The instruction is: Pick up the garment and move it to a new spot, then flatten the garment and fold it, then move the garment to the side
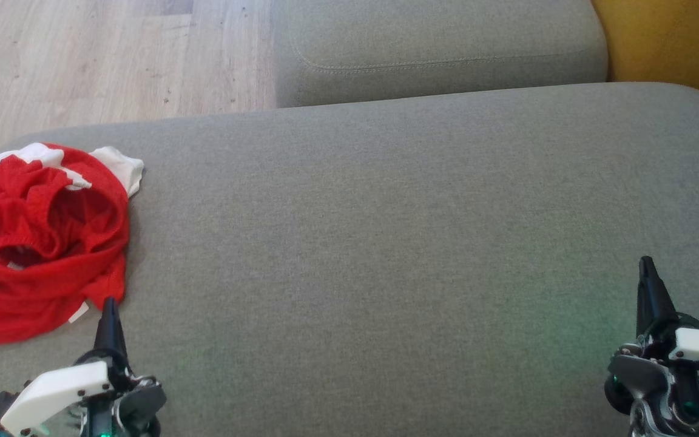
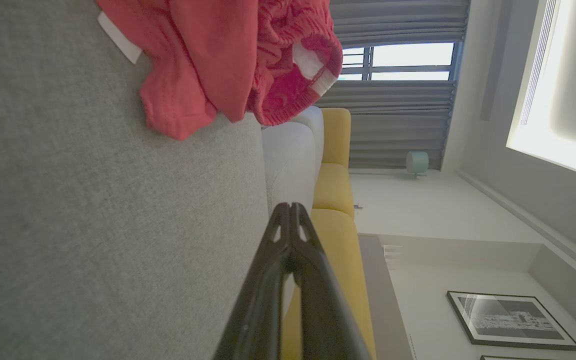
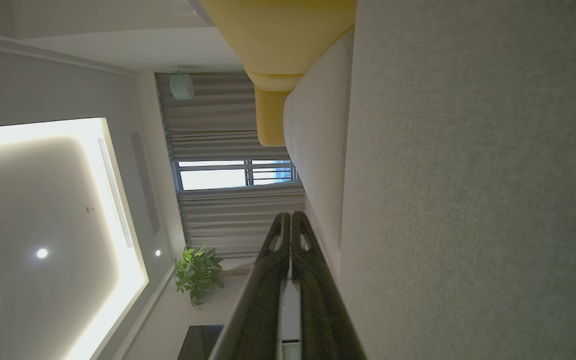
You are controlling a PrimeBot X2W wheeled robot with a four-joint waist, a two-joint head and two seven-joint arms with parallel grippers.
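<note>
Both arms sit low at the near edge of the grey seat cushion (image 1: 386, 230). Left gripper (image 1: 108, 302): fingers pressed together, nothing in them. Right gripper (image 1: 647, 262): same, closed tight and empty, at the far right, well apart from the cloth.

Garment (image 1: 40, 243): red mesh with white trim, bunched in a heap at the cushion's left end, just ahead and left of the left gripper's tip. Near it, but not touching as far as I can tell.

Step, my read: the first one, and the pick-up has not begun. Nothing lifted, nothing flattened.

Next move needs the left fingers to spread, then come down on a raised fold. The gathered waistband (image 2: 293, 100) looks the easiest bite. Pinch cloth only, not upholstery. The right arm has a long reach across, so the left alone probably lifts. The cushion's middle looks like the obvious new spot, with room to spread it flat.

In the way: only plain upholstery from heap to middle. Risks: the mesh may slip or come up as a clump, and the heap lies near the edge, so a bad tug could send it towards the wood floor (image 1: 82, 54).

Further back: second grey cushion (image 1: 440, 48), yellow seat (image 1: 671, 36), then window (image 2: 408, 60), potted plant (image 3: 198, 272), framed picture (image 2: 510, 320).
</note>
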